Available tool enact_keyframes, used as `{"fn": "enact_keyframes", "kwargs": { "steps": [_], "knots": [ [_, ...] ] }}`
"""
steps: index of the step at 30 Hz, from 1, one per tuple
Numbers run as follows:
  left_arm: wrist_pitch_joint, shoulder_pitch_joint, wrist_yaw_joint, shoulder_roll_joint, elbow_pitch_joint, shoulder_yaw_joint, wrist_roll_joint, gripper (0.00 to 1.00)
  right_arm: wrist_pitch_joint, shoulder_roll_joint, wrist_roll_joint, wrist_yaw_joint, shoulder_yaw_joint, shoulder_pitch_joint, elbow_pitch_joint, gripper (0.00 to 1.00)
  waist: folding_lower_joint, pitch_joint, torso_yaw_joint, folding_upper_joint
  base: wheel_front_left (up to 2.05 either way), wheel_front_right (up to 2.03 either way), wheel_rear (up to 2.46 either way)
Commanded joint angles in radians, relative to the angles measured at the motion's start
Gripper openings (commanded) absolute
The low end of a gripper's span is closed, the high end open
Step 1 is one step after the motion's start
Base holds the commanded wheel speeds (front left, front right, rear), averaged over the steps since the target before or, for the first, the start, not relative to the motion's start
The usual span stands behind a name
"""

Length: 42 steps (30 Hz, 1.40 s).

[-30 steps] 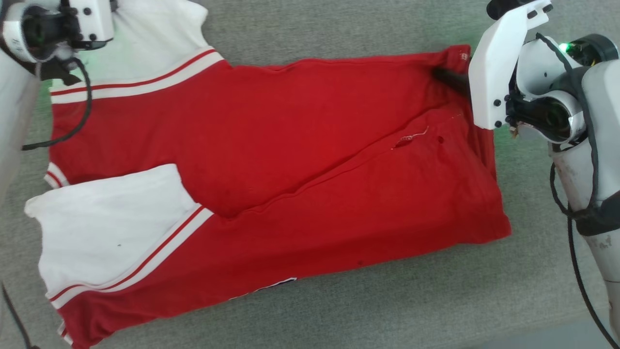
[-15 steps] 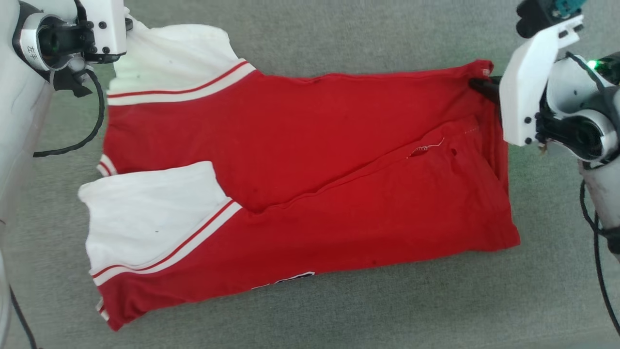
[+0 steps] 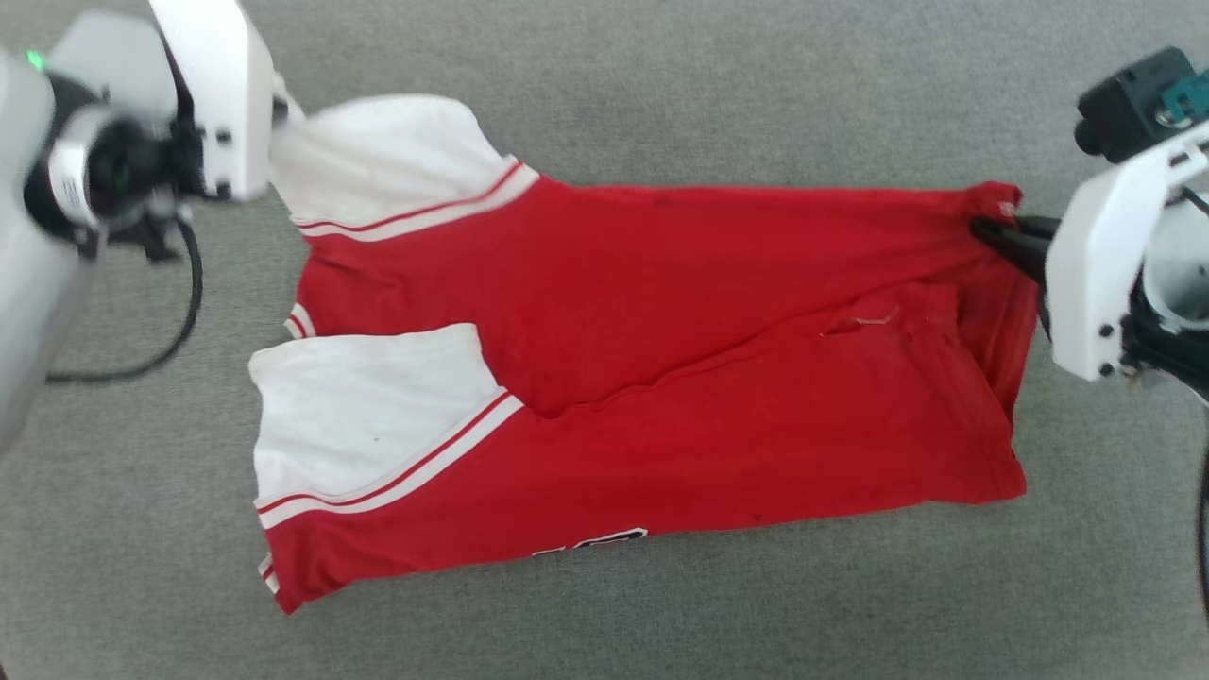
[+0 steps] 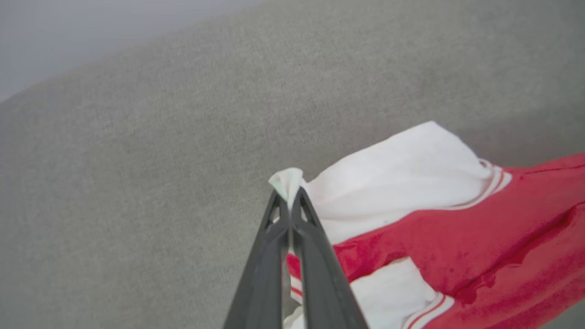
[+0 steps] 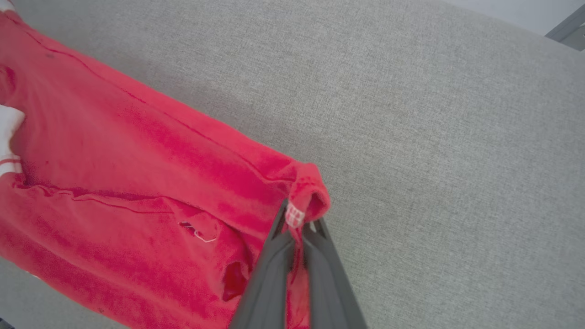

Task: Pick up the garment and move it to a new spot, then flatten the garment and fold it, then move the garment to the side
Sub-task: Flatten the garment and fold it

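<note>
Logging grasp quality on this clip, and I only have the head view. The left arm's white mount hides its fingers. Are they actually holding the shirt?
Observer: Yes. In the left wrist view the left gripper is shut on the garment, pinching the tip of its white sleeve.
Operator: And what exactly does the right one have?
Observer: The right gripper is shut on a bunched red corner, right at a small white tag.
Operator: Any damage near there?
Observer: What looks like a small hole shows in the red fabric beside that gripper.
</note>
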Motion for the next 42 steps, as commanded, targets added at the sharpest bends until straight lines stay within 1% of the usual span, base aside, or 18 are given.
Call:
{"fn": "enact_keyframes", "kwargs": {
  "steps": [1,8,11,14,16,18,19,20,22,23,24,25,26,28,31,36,37,42],
  "knots": [
    [0.014,0.035,0.021,0.021,-0.046,0.001,-0.014,0.00,0.011,-0.007,-0.002,0.000,-0.012,0.024,-0.022,0.00,0.0000,-0.012,0.010,0.0000,0.00,0.00,0.00],
    [0.082,0.230,0.179,0.171,-0.423,0.000,-0.052,0.00,0.089,-0.024,0.008,0.000,-0.082,0.153,-0.147,0.00,0.0000,-0.033,0.024,0.0000,0.00,0.00,0.00],
    [0.088,0.317,0.240,0.227,-0.564,-0.002,-0.071,0.00,0.121,-0.016,0.014,0.000,-0.115,0.212,-0.180,0.00,0.0000,-0.035,0.028,0.0000,0.00,0.00,0.00],
    [0.087,0.398,0.296,0.270,-0.665,-0.011,-0.085,0.00,0.140,-0.001,0.013,0.000,-0.148,0.265,-0.195,0.00,0.0000,-0.033,0.033,0.0000,0.00,0.00,0.00],
    [0.080,0.447,0.324,0.283,-0.700,-0.017,-0.091,0.00,0.145,0.014,0.006,0.000,-0.157,0.296,-0.191,0.00,0.0000,-0.031,0.036,0.0000,0.00,0.00,0.00],
    [0.069,0.490,0.341,0.287,-0.706,-0.024,-0.105,0.00,0.142,0.032,0.005,0.000,-0.156,0.314,-0.177,0.00,0.0000,-0.030,0.037,0.0000,0.00,0.00,0.00],
    [0.061,0.509,0.344,0.283,-0.699,-0.027,-0.113,0.00,0.137,0.042,0.000,0.000,-0.153,0.319,-0.166,0.00,0.0000,-0.029,0.038,0.0000,0.00,0.00,0.00],
    [0.031,0.536,0.338,0.262,-0.669,-0.024,-0.128,0.00,0.118,0.068,-0.003,0.000,-0.146,0.318,-0.131,0.00,0.0000,-0.028,0.039,0.0000,0.00,0.00,0.00],
    [0.012,0.559,0.326,0.244,-0.621,-0.030,-0.141,0.00,0.099,0.083,-0.013,0.000,-0.128,0.307,-0.087,0.02,0.0000,-0.032,0.040,0.0000,0.00,0.00,0.00],
    [-0.008,0.561,0.314,0.231,-0.601,-0.026,-0.141,0.47,0.085,0.094,-0.013,0.000,-0.121,0.297,-0.068,0.26,0.0000,-0.034,0.040,0.0000,0.00,0.00,0.00],
    [-0.027,0.565,0.309,0.218,-0.572,-0.017,-0.147,0.87,0.072,0.097,-0.018,0.000,-0.114,0.289,-0.046,0.43,0.0000,-0.037,0.041,0.0000,0.00,0.00,0.00],
    [-0.044,0.569,0.299,0.210,-0.550,-0.018,-0.140,0.98,0.062,0.097,-0.022,0.000,-0.102,0.285,-0.029,0.60,0.0000,-0.042,0.041,0.0000,0.00,0.00,0.00],
    [-0.065,0.571,0.288,0.202,-0.532,-0.015,-0.134,1.00,0.044,0.104,-0.018,0.000,-0.094,0.281,-0.018,1.00,0.0000,-0.046,0.042,0.0000,0.00,0.00,0.00],
    [-0.110,0.580,0.273,0.186,-0.504,0.001,-0.138,1.00,0.019,0.112,-0.005,0.000,-0.088,0.274,-0.002,1.00,0.0000,-0.054,0.042,0.0000,0.00,0.00,0.00],
    [-0.189,0.593,0.241,0.173,-0.490,0.029,-0.142,1.00,-0.008,0.100,0.012,0.000,-0.092,0.280,-0.008,1.00,0.0000,-0.068,0.043,0.0000,0.00,0.00,0.00],
    [-0.351,0.633,0.188,0.175,-0.497,0.075,-0.115,1.00,-0.039,0.084,0.023,0.000,-0.151,0.314,-0.042,1.00,0.0000,-0.091,0.044,0.0000,0.00,0.00,0.00],
    [-0.351,0.633,0.188,0.175,-0.497,0.075,-0.115,1.00,-0.039,0.084,0.023,0.000,-0.151,0.314,-0.042,1.00,0.0000,-0.091,0.044,0.0000,0.00,0.00,0.00],
    [-0.525,0.684,0.154,0.180,-0.513,0.115,-0.071,1.00,-0.036,0.074,0.025,0.000,-0.221,0.366,-0.058,1.00,0.0000,-0.102,0.045,0.0000,0.00,0.00,0.00]
  ]
}}
